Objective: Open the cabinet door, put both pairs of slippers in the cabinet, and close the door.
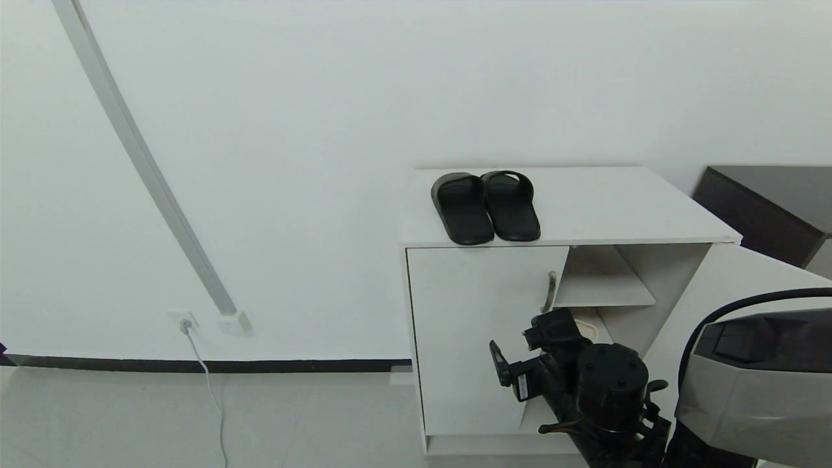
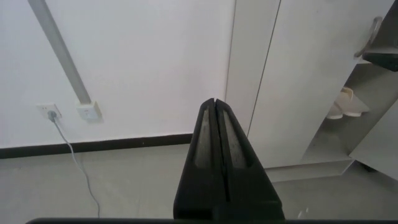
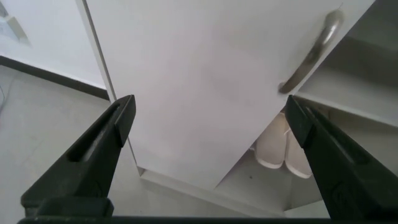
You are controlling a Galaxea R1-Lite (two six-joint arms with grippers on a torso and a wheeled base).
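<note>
Pair of black slippers [image 1: 485, 207]: side by side and touching on the white top of the cabinet [image 1: 585, 208], right of centre in the head view, near the top's left front edge, with the toes towards the wall.

Pair of pale slippers [image 3: 283, 146]: inside the cabinet on its lower level, just behind the free edge of the closed door [image 1: 474, 338], side by side.

Cabinet: white and two-doored, standing against the wall. The closed door covers the left half and carries a curved metal handle [image 1: 551, 291] at its right edge. The open door [image 1: 734, 279] is swung out towards the lower right of the head view. This exposes a shelf [image 1: 598, 286] across the upper part of the right half.

Right gripper [image 3: 209, 106]: fingers spread wide and holding nothing. It faces the closed door, with the handle beside one finger but apart from it. Its arm [image 1: 604, 390] rises from the lower edge of the head view, right of centre, in front of the door's handle side.

Left gripper [image 2: 214, 109]: fingers pressed together with nothing between them. It sits low and well apart from the cabinet, pointing at the wall beside the cabinet's left flank.

Surroundings: a grey conduit [image 1: 140, 153] runs diagonally down the white wall from the upper left. It ends at a wall box beside a socket [image 1: 184, 322]. A white cable [image 1: 211, 383] drops from the socket to the pale floor. A dark piece of furniture [image 1: 767, 201] stands at the right edge.
</note>
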